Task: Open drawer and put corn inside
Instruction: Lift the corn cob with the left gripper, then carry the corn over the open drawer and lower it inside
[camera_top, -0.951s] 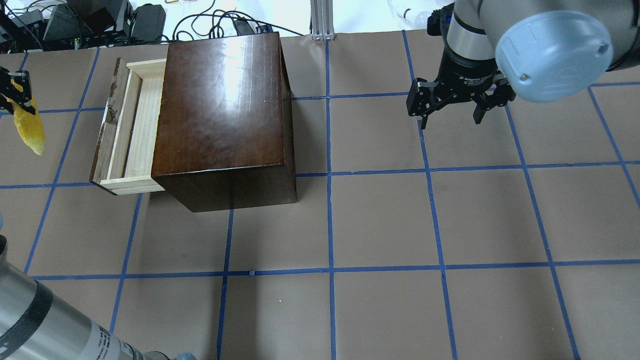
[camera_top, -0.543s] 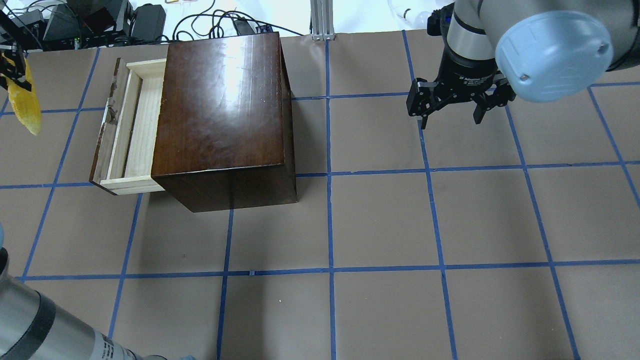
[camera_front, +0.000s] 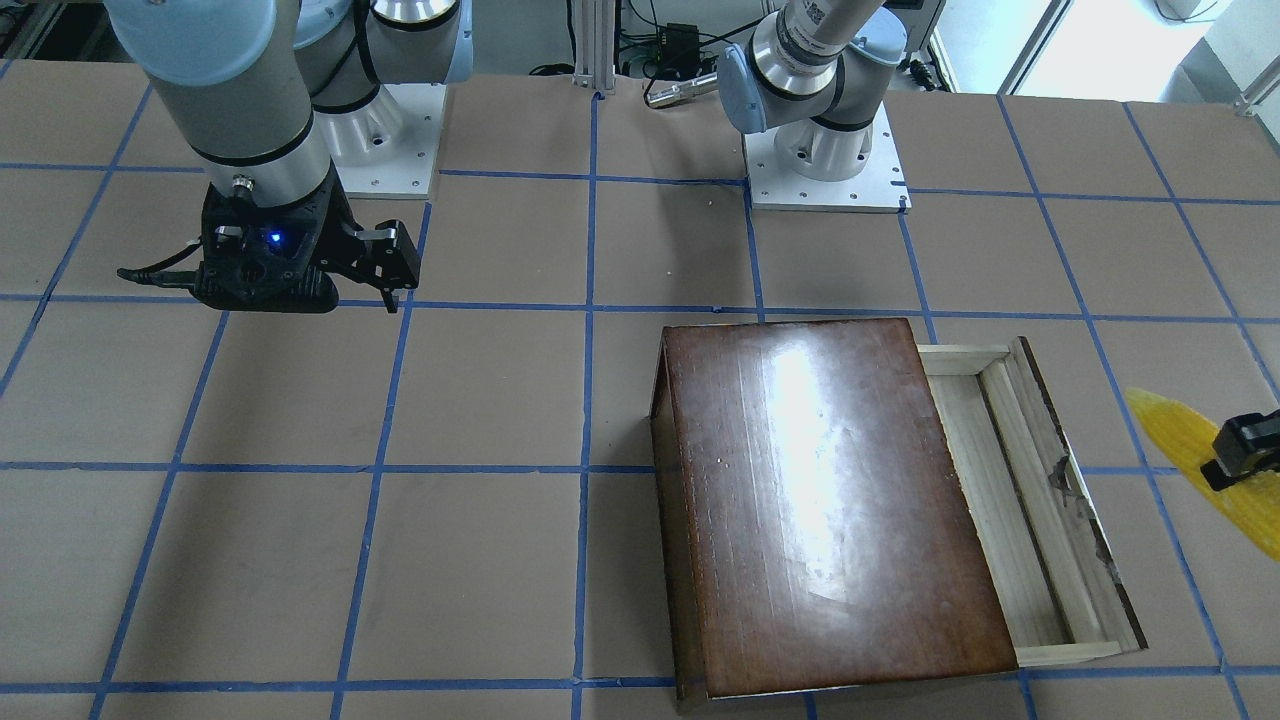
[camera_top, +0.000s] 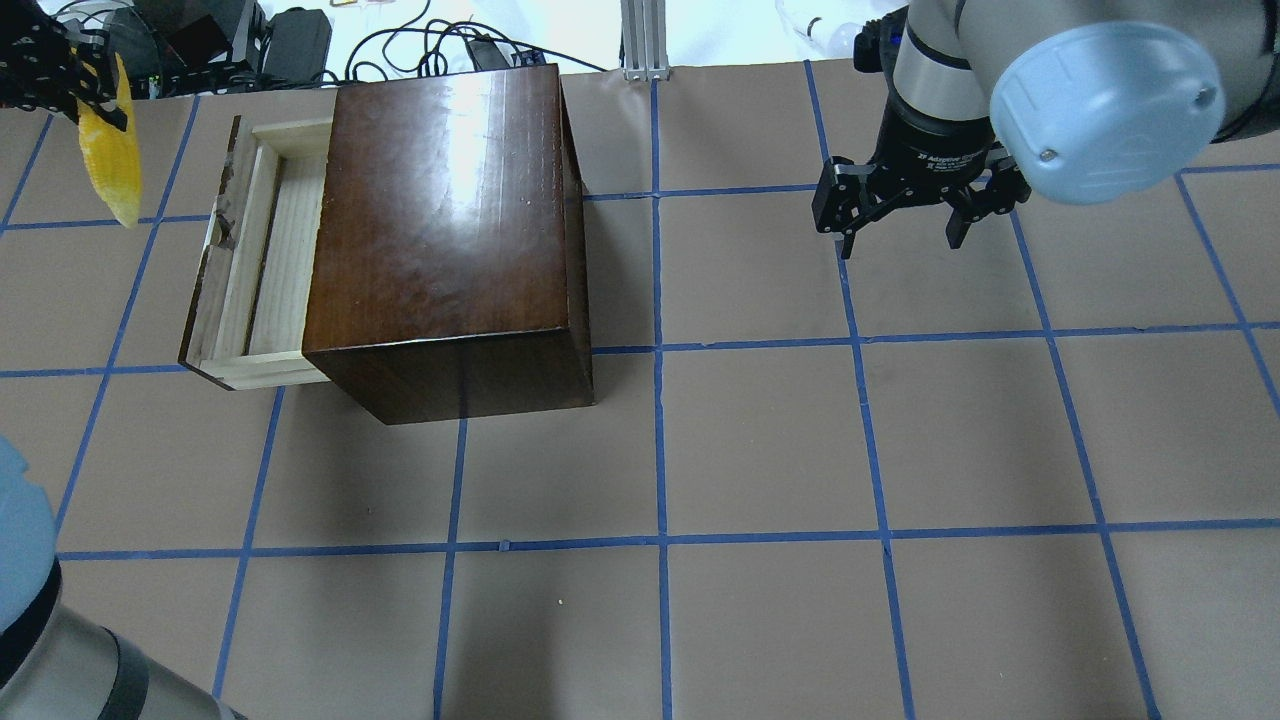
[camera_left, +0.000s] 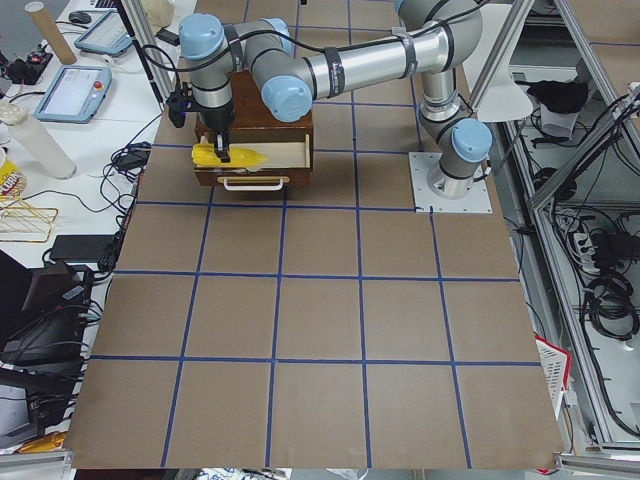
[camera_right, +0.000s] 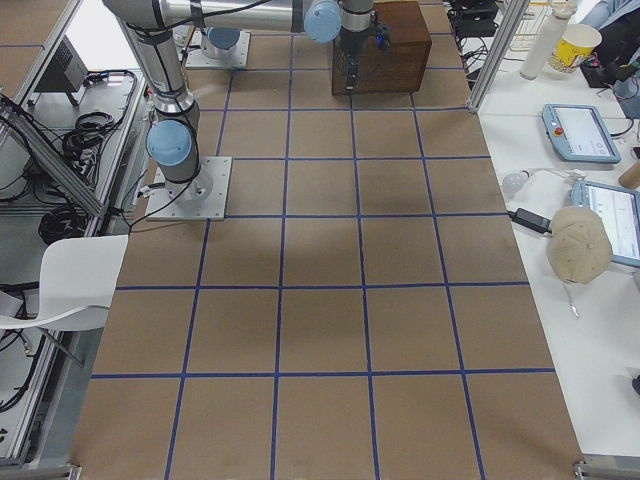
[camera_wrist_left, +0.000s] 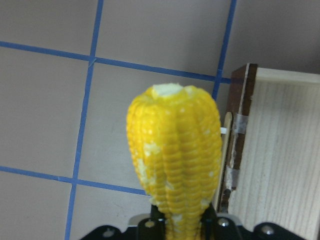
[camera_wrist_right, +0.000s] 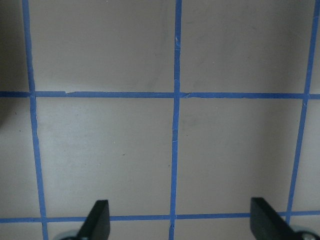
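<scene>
The yellow corn (camera_top: 108, 160) lies roughly level in my left gripper (camera_top: 92, 95), which is shut on its thick end. It is in the air to the left of the drawer (camera_top: 270, 250), outside it. The drawer stands pulled out of the dark-brown box (camera_top: 450, 220), and its pale wood tray shows nothing inside. In the left wrist view the corn (camera_wrist_left: 175, 165) sits just left of the drawer's worn front panel (camera_wrist_left: 235, 145). The front view shows the corn (camera_front: 1165, 420) right of the drawer (camera_front: 1020, 500). My right gripper (camera_top: 900, 235) hovers open over bare table, far right of the box, with nothing between its fingers (camera_wrist_right: 97, 222).
Cables and electronics (camera_top: 200, 40) lie behind the table's far edge, near the left gripper. An aluminium post (camera_top: 645, 40) stands behind the box. The arm bases (camera_front: 825, 170) are bolted at the robot's side. Brown paper with blue tape lines (camera_top: 660, 450) covers the table.
My left gripper has carried the corn away from the robot and then rightward, closer to the drawer's far end. The right arm and the drawer have not moved.
</scene>
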